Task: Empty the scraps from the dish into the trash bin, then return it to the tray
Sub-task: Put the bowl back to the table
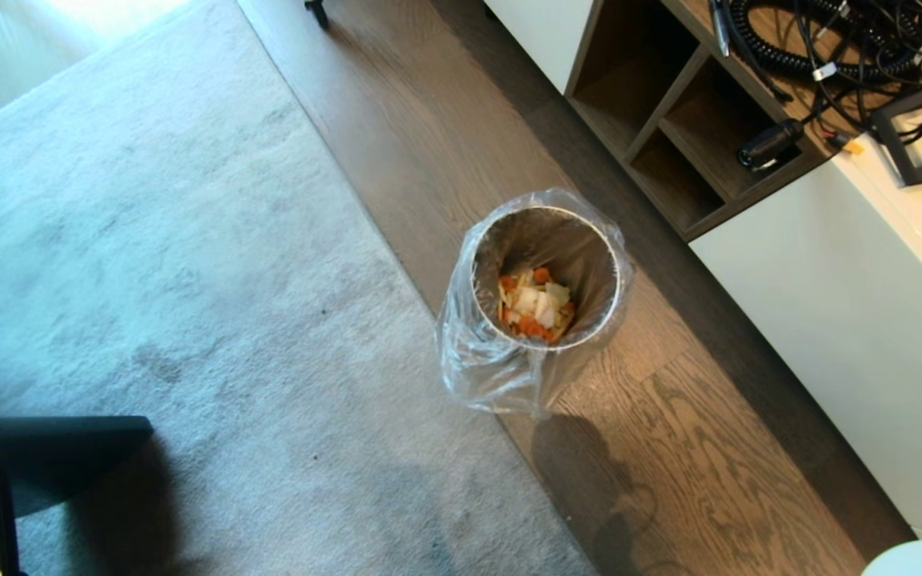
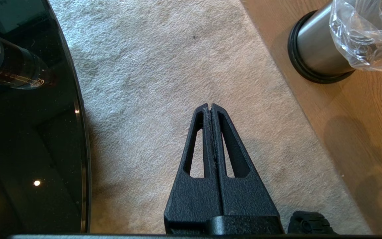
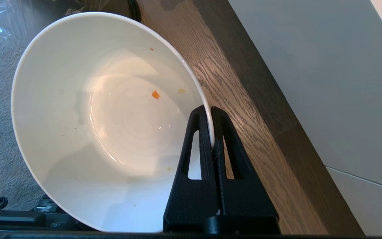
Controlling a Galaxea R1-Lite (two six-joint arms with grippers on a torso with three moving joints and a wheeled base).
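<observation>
My right gripper [image 3: 210,109] is shut on the rim of the dish [image 3: 78,109], a white deep bowl held above the wood floor. Only a small orange bit [image 3: 156,94] and a few specks cling inside it. A sliver of the dish [image 1: 921,558] shows at the head view's lower right corner. The trash bin [image 1: 545,240], metal with a clear bag liner, stands on the floor and holds the scraps [image 1: 535,305]: orange, white and pale yellow pieces. My left gripper [image 2: 210,107] is shut and empty over the carpet, with the trash bin [image 2: 313,46] off to its side. The tray is out of view.
A grey carpet [image 1: 149,280] covers the floor beside the bin. A white cabinet [image 1: 845,320] with open wooden shelves [image 1: 669,120] and tangled cables [image 1: 829,40] runs along the other side. A dark glass table edge [image 2: 81,132] lies near my left gripper.
</observation>
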